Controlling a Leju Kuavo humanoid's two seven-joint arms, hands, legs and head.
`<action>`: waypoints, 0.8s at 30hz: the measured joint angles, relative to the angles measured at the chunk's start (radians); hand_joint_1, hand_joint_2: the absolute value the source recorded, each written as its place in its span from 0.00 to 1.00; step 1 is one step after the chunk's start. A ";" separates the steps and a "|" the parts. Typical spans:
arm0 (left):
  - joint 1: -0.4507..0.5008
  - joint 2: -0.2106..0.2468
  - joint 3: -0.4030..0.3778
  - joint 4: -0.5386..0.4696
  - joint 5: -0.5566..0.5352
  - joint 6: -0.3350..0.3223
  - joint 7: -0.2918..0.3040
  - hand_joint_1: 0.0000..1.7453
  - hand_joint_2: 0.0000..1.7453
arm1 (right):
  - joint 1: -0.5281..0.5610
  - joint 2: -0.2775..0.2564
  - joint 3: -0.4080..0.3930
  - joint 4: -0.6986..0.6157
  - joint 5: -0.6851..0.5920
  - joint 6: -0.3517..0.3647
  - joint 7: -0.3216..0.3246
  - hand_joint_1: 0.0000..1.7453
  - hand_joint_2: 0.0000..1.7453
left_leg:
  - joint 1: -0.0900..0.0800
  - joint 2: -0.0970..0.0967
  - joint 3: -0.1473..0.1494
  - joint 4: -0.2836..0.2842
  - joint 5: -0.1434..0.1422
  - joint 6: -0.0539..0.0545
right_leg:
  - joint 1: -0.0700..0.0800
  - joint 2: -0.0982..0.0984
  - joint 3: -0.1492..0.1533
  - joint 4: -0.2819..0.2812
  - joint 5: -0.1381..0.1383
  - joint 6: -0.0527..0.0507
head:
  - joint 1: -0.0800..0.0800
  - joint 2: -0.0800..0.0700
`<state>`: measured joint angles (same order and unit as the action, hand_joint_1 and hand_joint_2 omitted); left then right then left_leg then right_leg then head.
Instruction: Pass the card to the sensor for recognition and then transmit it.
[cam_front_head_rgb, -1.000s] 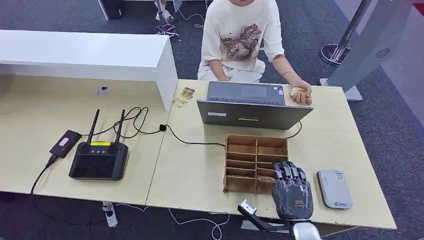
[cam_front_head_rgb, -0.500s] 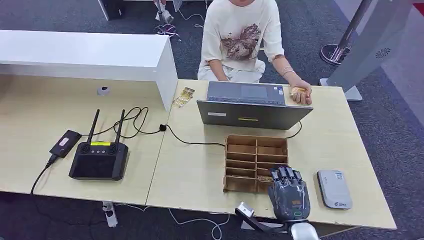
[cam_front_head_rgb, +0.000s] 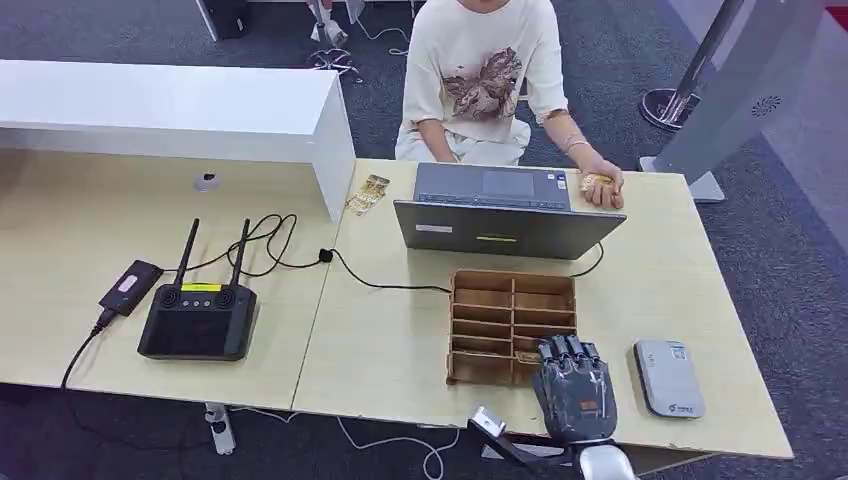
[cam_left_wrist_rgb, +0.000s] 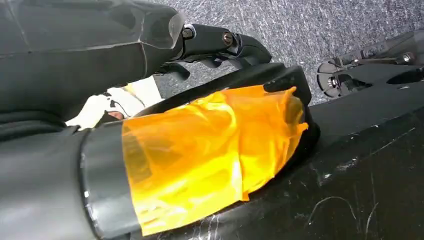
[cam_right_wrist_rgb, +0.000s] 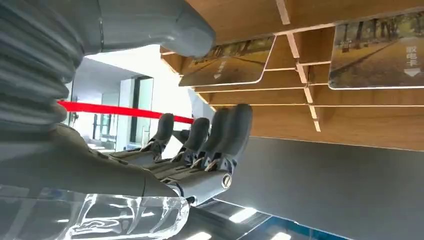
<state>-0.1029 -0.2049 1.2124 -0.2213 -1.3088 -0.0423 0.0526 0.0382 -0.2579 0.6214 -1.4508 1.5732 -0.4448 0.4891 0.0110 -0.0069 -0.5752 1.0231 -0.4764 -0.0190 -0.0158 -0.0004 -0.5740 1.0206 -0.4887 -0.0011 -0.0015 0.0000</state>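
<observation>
At the table's (cam_front_head_rgb: 380, 350) near edge, around five o'clock in the head view, the right hand (cam_front_head_rgb: 574, 390) hovers with fingers (cam_right_wrist_rgb: 220, 131) extended and apart, holding nothing, its fingertips over the near right corner of the wooden card rack (cam_front_head_rgb: 512, 325). In the right wrist view a card (cam_right_wrist_rgb: 227, 62) stands in a slot just beyond the thumb, and a second card (cam_right_wrist_rgb: 377, 50) sits in the neighbouring slot. The grey sensor (cam_front_head_rgb: 668, 377) lies just beside the hand at three o'clock. At twelve o'clock a person (cam_front_head_rgb: 487, 75) sits behind a laptop (cam_front_head_rgb: 505, 212). The left hand is open.
</observation>
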 joint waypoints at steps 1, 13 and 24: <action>0.000 0.000 0.000 0.000 0.000 0.000 0.000 0.00 0.00 | -0.001 0.000 0.000 0.000 0.000 0.000 0.000 0.48 1.00 | 0.000 0.000 0.000 0.000 0.000 0.000 | 0.000 0.000 0.000 0.000 0.000 0.000 | 0.000 0.000; 0.000 0.000 0.000 0.000 0.009 0.000 0.000 0.00 0.00 | -0.003 0.001 0.004 0.000 0.000 0.005 0.002 0.56 1.00 | 0.000 0.000 0.000 0.000 0.000 0.000 | 0.000 0.000 0.000 0.000 0.000 0.000 | 0.000 0.000; 0.000 0.000 0.000 0.000 0.017 -0.001 0.000 0.00 0.00 | -0.004 0.001 0.006 -0.006 0.000 0.023 0.002 0.61 1.00 | 0.000 0.000 0.000 0.000 0.000 0.000 | 0.000 0.000 0.000 0.000 0.000 0.000 | 0.000 0.000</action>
<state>-0.1027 -0.2049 1.2127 -0.2213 -1.2917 -0.0431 0.0526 0.0345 -0.2567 0.6279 -1.4572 1.5732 -0.4223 0.4906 0.0110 -0.0069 -0.5752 1.0231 -0.4764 -0.0190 -0.0158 -0.0004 -0.5740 1.0207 -0.4887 -0.0011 -0.0015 0.0000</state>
